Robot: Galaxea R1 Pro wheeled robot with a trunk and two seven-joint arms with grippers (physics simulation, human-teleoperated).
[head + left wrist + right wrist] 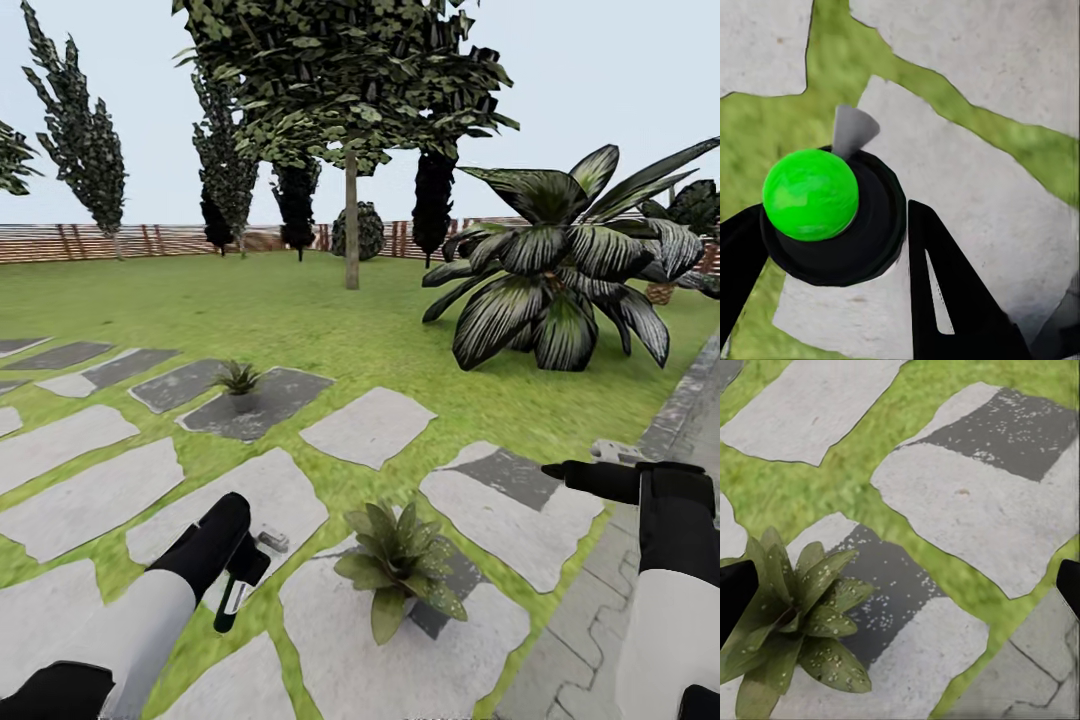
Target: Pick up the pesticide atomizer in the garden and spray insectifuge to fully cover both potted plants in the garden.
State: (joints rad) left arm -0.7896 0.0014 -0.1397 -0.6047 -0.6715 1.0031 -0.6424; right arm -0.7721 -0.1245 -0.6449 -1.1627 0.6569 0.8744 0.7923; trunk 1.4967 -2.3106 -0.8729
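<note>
The black, slim spray bottle (pixel 832 217) is clamped in the left hand (pixel 240 575), at lower left. The nearer rosette of pointed green leaves (pixel 400 565) lies just right of it, at lower centre. The right hand (pixel 600 470) is seen spread apart.

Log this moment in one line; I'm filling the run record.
left claw: shut on atomizer | right claw: open | near potted plant: droplet-speckled | far potted plant: on dark slab

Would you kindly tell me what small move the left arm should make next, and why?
Probably swing the left claw a little toward the near plant and spray. It grips the spray bottle, whose nozzle sits just short of that plant. White specks dot some of its leaves but not all, so the cover looks partial; the far plant can wait.
</note>
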